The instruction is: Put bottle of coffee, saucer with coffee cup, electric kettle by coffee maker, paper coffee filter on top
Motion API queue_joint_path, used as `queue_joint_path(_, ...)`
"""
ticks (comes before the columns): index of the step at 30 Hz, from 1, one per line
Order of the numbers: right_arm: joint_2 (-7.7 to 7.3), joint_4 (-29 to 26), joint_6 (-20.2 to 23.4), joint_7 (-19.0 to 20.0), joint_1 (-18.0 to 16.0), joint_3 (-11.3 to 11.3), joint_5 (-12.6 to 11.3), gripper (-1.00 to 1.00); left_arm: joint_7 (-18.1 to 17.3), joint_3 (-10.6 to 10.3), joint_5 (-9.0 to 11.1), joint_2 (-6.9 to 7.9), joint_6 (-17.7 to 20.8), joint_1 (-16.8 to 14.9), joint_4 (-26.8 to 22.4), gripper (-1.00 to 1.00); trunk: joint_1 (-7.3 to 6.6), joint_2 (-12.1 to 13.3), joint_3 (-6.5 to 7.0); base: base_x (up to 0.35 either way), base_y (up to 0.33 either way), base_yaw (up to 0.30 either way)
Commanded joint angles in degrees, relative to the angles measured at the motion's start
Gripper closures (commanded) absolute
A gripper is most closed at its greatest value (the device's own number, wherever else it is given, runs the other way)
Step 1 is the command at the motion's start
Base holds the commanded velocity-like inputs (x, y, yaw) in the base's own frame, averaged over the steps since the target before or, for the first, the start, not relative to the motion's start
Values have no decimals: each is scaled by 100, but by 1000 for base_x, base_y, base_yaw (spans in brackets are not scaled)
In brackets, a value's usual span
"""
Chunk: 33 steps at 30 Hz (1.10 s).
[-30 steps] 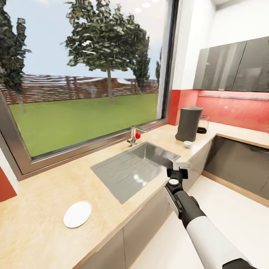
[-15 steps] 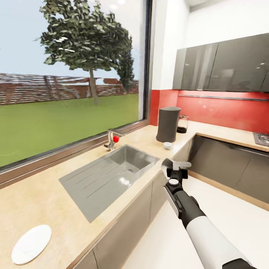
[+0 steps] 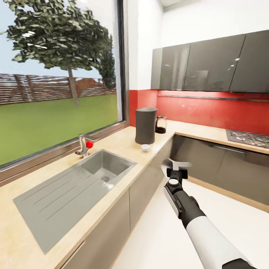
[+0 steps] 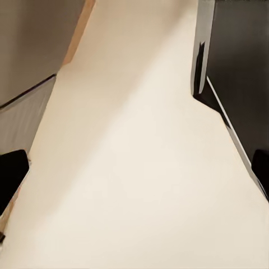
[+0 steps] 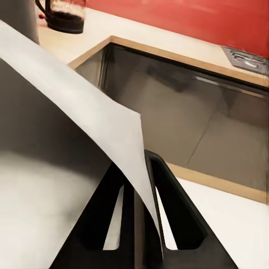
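Right claw (image 3: 175,164) clamped on paper coffee filter (image 3: 172,163), held over floor just off bench (image 3: 123,144) edge. Coffee maker (image 3: 145,125) upright in bench corner, coffee cup (image 3: 145,148) just in front, electric kettle (image 3: 161,124) beside. Left claw state: cannot tell.

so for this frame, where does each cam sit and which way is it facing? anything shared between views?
Head: high on the robot, looking forward and down along the countertop toward the coffee maker, coffee cup and electric kettle; right arm and right gripper show.
Left wrist: on the left arm, facing down at pale floor beside dark cabinet fronts; dark finger edges at the frame sides.
Right wrist: along the right gripper, shut on the paper coffee filter, facing the corner cabinets.
Shared: head and right wrist both show filter, kettle and hob.
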Motion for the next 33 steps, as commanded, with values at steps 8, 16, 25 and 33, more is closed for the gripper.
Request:
queue_joint_path(8, -2, -2, 25, -20, -4, 17, -21, 100, 15, 17, -14, -8, 5, 4, -72, -100, 5, -7, -7, 232, -236, -261)
queue_joint_path(16, -2, -2, 25, -20, -4, 21, -21, 100, 15, 17, -20, -9, 4, 7, -86, -100, 5, -7, -7, 232, -236, -261)
queue_joint_path(25, 7, -2, 25, -20, -4, 21, -21, 100, 15, 17, -7, -9, 4, 9, -93, -100, 5, -7, -24, 232, -236, -254)
queue_joint_path(33, 10, 12, 25, -20, -4, 21, -14, 100, 15, 17, 1, -9, 4, 8, -94, -100, 5, -7, -28, 242, -235, -54)
